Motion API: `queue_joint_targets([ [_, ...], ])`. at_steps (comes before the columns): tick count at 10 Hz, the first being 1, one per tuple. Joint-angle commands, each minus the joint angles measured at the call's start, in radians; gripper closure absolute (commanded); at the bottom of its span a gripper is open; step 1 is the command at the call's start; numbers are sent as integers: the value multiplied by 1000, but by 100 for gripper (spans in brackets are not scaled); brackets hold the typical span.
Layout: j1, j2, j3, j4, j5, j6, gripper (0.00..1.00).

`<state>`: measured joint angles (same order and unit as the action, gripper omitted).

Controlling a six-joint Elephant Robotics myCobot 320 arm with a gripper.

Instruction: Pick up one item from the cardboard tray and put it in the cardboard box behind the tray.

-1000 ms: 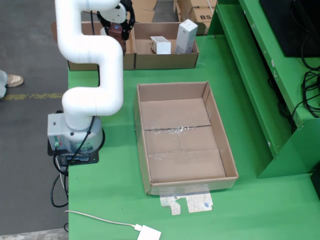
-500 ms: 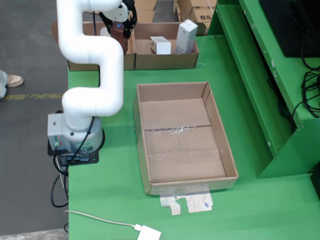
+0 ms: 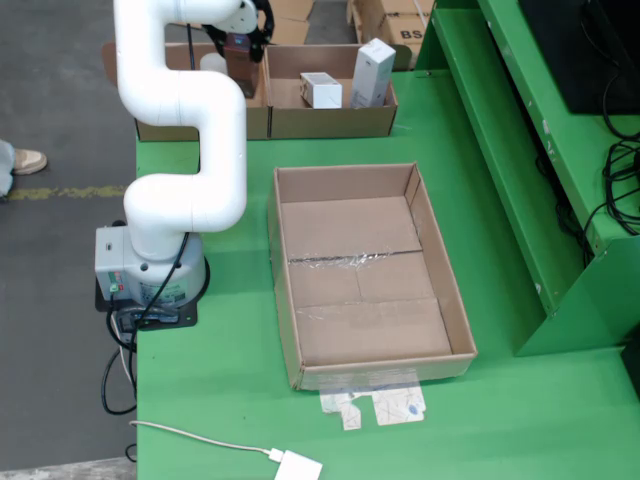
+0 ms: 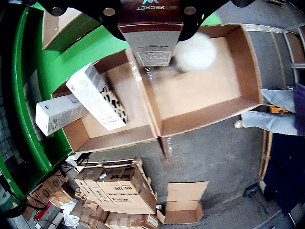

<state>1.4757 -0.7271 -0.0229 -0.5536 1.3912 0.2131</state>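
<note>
We've got a dark maroon carton (image 4: 151, 33) clamped in the gripper (image 4: 150, 12), jaws closed against its sides with the printed label end hanging down in the wrist view. In the fixed view the carton (image 3: 238, 58) sits up over the far left box (image 3: 255, 118), near the divider. Below it in the wrist view there's a round white thing (image 4: 196, 51), blurry, can't tell what it is. The neighbouring right box (image 3: 330, 120) holds two white cartons, one leaning (image 3: 372, 72) and one lying flat (image 3: 321, 90). The big tray (image 3: 368, 270) in front looks bare. Our take: the carton looks ready for a drop, so we'd centre it well off the divider wall and the white thing, go low, then let go so it doesn't tip
</note>
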Motion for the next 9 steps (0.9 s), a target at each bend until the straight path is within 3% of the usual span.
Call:
queue_joint_targets([
  [1,-33,-66,23,343,-50,-56,100],
  [2,-33,-66,23,343,-50,-56,100],
  [3,-48,-144,23,543,-111,-98,100],
  [4,-48,-144,23,543,-111,-98,100],
  [5,-45,-190,23,655,-154,-118,100],
  [9,-56,-182,23,582,-109,-88,100],
])
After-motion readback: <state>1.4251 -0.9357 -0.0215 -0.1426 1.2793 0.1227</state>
